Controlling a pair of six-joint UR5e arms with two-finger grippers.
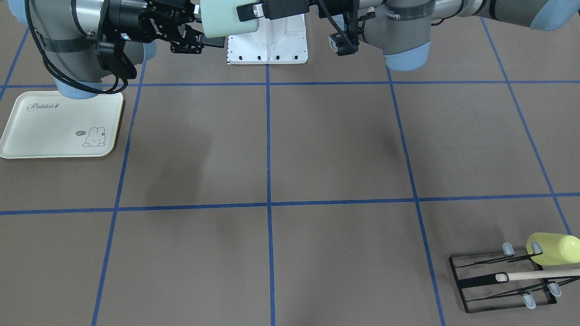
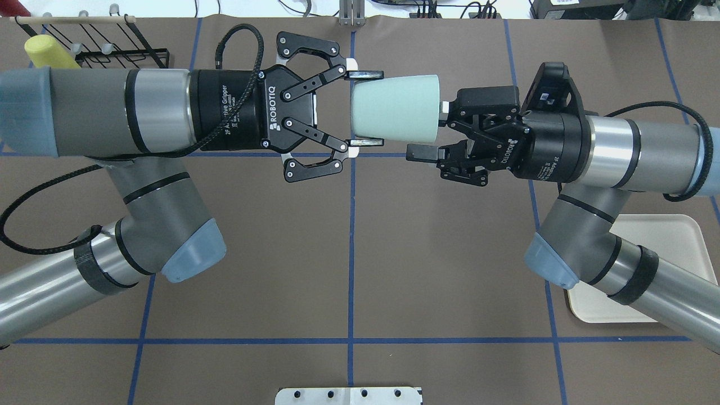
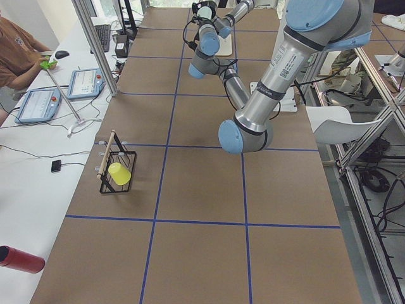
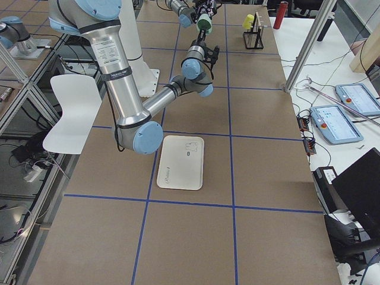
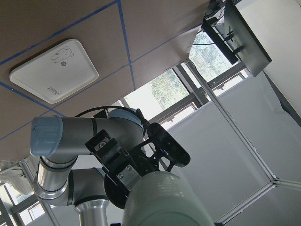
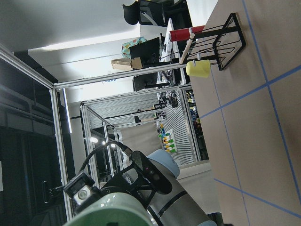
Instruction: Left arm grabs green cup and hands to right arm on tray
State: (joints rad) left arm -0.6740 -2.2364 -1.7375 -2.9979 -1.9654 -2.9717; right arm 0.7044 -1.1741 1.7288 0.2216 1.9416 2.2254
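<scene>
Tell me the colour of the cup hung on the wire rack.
Pale yellow-green. The cup on the black rack shows best in the exterior front-facing view.

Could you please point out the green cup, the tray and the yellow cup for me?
green cup point(image 2: 394, 108), overhead exterior view, side wall.
tray point(image 1: 54, 131), exterior front-facing view, bare surface.
yellow cup point(image 1: 559, 250), exterior front-facing view, side wall.

Tray point(image 2: 669, 242) partly under right arm point(image 2: 613, 152)

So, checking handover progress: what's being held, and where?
The left gripper holds the green cup, jaws across its narrower end; the right gripper is open at the other end.
</scene>
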